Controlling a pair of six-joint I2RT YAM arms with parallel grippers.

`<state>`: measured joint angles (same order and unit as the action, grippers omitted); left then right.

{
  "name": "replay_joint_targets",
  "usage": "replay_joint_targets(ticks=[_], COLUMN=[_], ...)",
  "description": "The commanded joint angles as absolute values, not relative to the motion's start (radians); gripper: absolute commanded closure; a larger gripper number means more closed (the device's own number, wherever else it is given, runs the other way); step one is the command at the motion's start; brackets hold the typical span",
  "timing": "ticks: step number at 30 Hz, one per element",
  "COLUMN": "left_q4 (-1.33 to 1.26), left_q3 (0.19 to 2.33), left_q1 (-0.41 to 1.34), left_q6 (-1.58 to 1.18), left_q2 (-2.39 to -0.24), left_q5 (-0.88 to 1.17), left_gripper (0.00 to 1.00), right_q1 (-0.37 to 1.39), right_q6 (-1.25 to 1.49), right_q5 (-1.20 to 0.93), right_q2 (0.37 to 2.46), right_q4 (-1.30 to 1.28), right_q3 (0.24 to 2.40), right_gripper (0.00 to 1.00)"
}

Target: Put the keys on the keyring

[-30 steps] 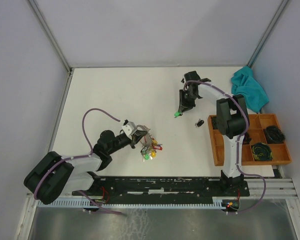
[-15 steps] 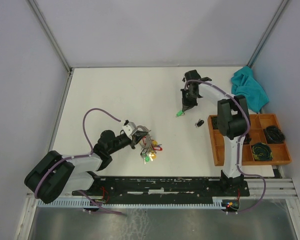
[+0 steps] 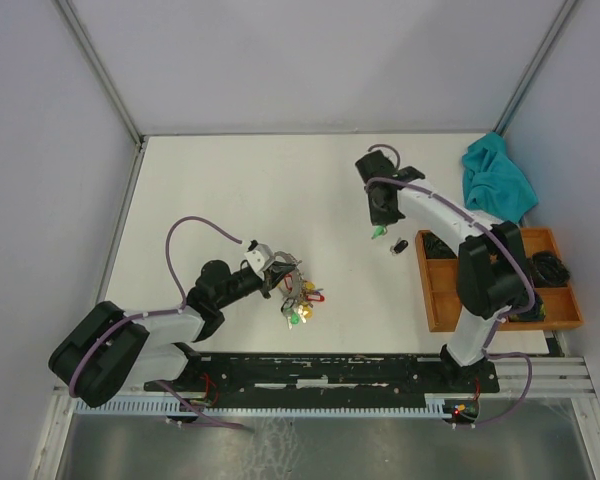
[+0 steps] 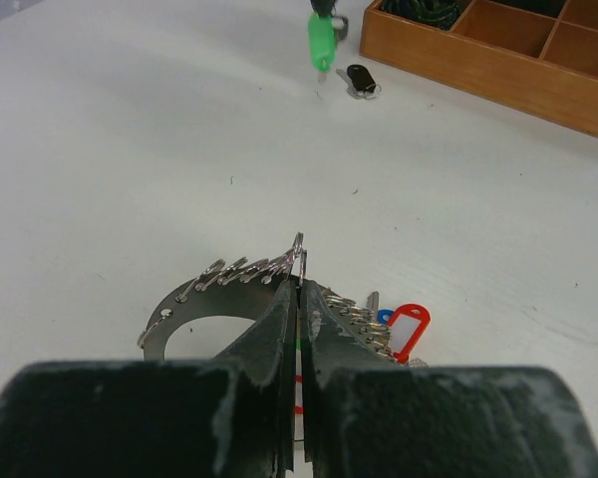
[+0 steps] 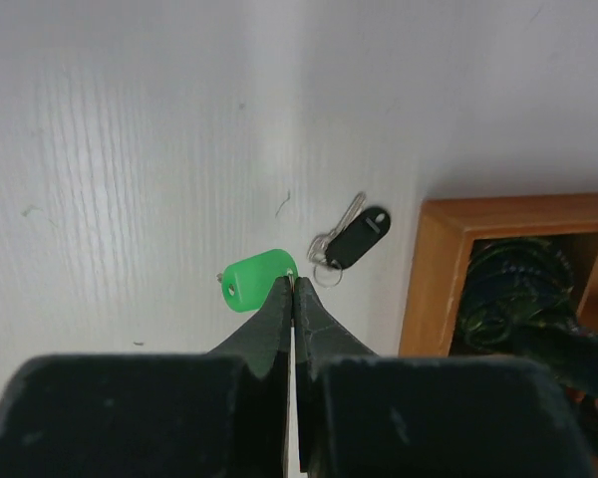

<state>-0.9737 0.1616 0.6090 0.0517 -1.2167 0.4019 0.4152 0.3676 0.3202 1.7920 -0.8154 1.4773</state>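
The keyring is a silvery ring strung with small keys and red, green and yellow tags, lying left of centre. My left gripper is shut on its upper rim; in the left wrist view the jaws pinch the thin metal ring. My right gripper is shut on the green-headed key; in the right wrist view its tips clamp the small ring at the green key's end. The black key lies loose on the table beside it, also as the black key.
A wooden compartment tray with dark cable coils stands at the right, close to the black key. A teal cloth lies at the back right. The tray's wall is just right of my right gripper.
My right gripper has shut on the green key and risen and moved slightly right with it. The left gripper and keyring have not moved.
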Motion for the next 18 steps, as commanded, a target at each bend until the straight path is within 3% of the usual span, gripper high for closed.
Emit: replay_joint_targets(ticks=[1,5,9,18], left_q4=[-1.019,-1.019,-1.019,-1.017], left_q3=[0.184,0.184,0.186,0.189], left_q1=[0.615,0.615,0.616,0.619], left_q6=[0.082,0.077,0.075,0.074], left_q2=[-1.212,-1.211,-1.213,-1.216], left_q5=[0.416,0.418,0.419,0.421], left_gripper=[0.97,0.97,0.97,0.97], right_q1=[0.524,0.575,0.587,0.589], right_q6=[0.526,0.709,0.837,0.789], right_q5=[0.488,0.474,0.378,0.278], right_q2=[1.787,1.74,1.688,1.609], right_q4=[-0.825,-0.788,-0.721,-0.689], right_q3=[1.359,1.233,1.108,1.013], right_gripper=[0.98,0.98,0.91,0.6])
